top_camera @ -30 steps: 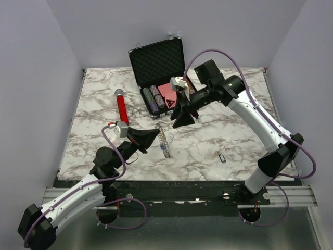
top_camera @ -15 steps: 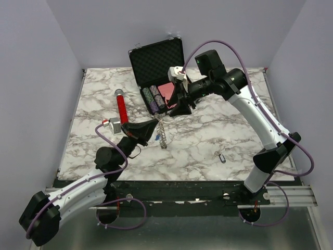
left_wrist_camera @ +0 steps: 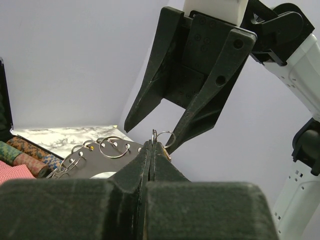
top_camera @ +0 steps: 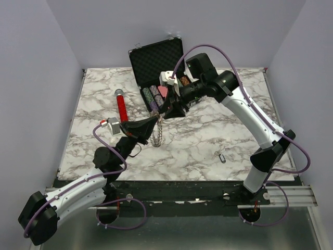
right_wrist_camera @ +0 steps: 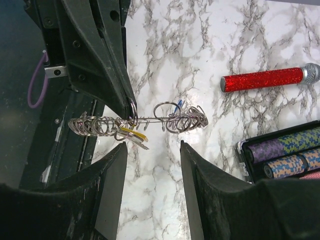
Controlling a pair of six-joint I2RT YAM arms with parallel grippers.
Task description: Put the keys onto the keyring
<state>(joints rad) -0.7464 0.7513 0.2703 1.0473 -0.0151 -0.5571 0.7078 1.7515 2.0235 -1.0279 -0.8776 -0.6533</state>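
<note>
The keyring (top_camera: 158, 134), a silver ring fringed with many small rings, hangs edge-on above the marble table (top_camera: 218, 130). My left gripper (top_camera: 156, 120) is shut on its top edge, and the left wrist view shows the pads (left_wrist_camera: 152, 146) pressed together on the metal. In the right wrist view the keyring (right_wrist_camera: 150, 120) runs crosswise, with a yellow-tagged key (right_wrist_camera: 133, 134) and a blue tag (right_wrist_camera: 179, 104) hanging on it. My right gripper (right_wrist_camera: 152, 145) stands open just short of it, nothing between its fingers (left_wrist_camera: 205, 95). A black-tagged key (top_camera: 222, 157) lies on the table, front right.
An open black case (top_camera: 158, 60) with rolls of poker chips (top_camera: 154, 97) stands at the back, close behind my right gripper. A red glitter microphone (top_camera: 122, 107) lies left of the case. Grey walls close the sides and back.
My left gripper has lifted the keyring off the table, and it now hangs higher. My right gripper has swung left, close to the keyring's top.
</note>
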